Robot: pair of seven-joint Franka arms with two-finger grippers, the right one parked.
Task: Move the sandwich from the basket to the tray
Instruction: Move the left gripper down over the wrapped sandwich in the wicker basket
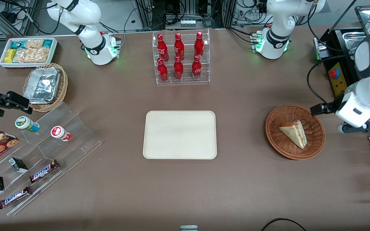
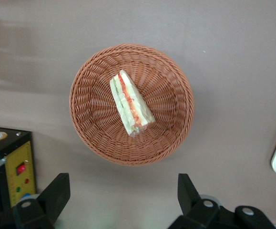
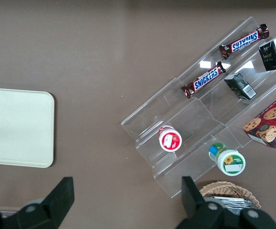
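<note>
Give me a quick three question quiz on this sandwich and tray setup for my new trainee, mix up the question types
1. True or false: the sandwich already lies on the tray.
2. What holds the sandwich now?
   A. reddish-brown basket
   B. bottle rack
   C. tray
3. Fill in: the left arm's end effector, above the table beside the basket, has its fingers ____.

Key:
1. False; the tray holds nothing.
2. A.
3. Open, with nothing between them.
</note>
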